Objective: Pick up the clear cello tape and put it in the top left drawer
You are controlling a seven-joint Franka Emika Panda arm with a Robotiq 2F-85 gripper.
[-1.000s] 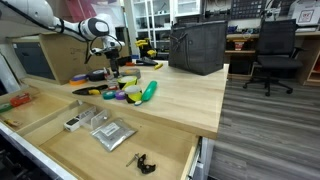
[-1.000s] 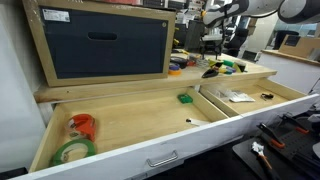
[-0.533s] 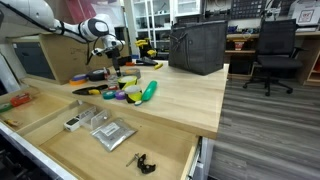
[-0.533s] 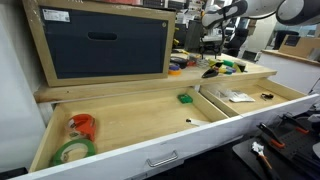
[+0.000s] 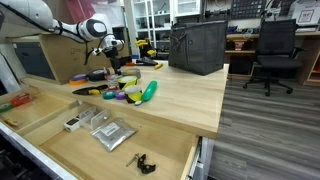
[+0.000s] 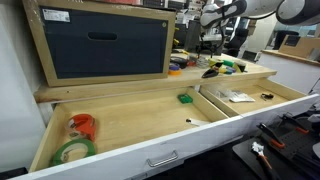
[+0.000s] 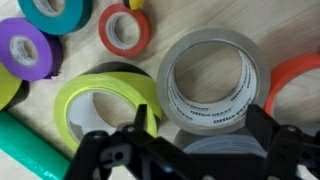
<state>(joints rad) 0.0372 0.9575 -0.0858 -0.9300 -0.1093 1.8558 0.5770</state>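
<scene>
Nothing shifts since before. We hover our gripper [image 7: 200, 128] over the clear tape [image 7: 210, 42], jaws wide apart, holding nothing.

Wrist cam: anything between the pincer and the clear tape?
Nothing. In the wrist view the open pincer hangs right at the clear tape, with one finger on each side of its near rim. The yellow-green roll lies beside it, not between.
</scene>
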